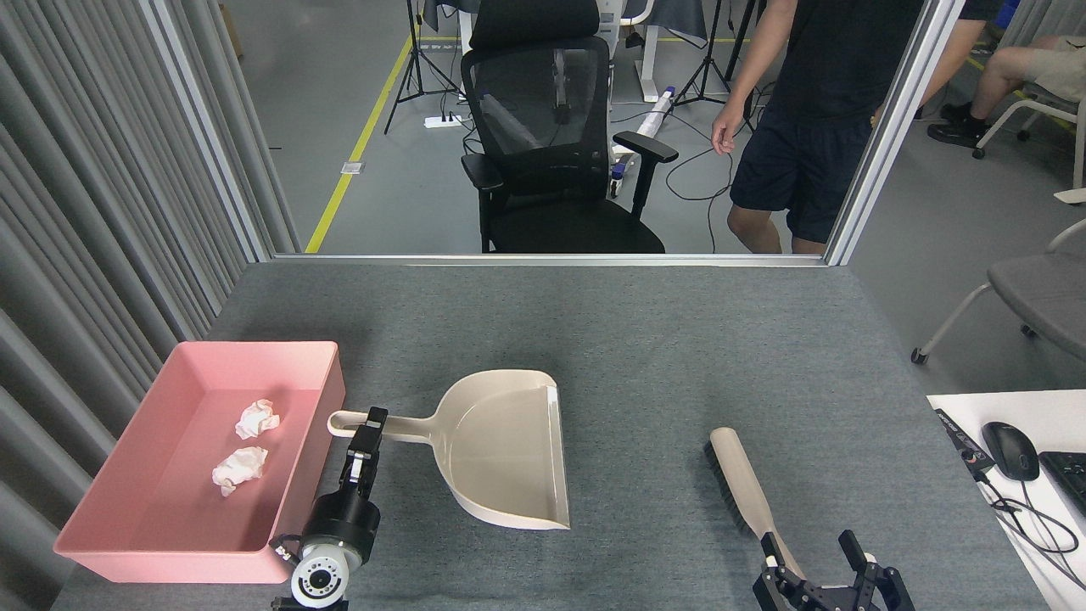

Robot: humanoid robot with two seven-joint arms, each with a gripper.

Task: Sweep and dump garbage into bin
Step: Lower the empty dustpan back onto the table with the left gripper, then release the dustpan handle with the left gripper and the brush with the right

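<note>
1. Grey felt covers the table (679,339); a black office chair (551,127) and a person (806,102) stand beyond it.
2. Two tissue wads (257,418) (239,468) lie inside the pink bin (127,543) at left.
3. Left gripper (369,424) clamps the beige dustpan (509,450) by its handle, just right of the bin.
4. Right gripper (819,552) sits spread open above the brush (742,484) handle's end.
</note>
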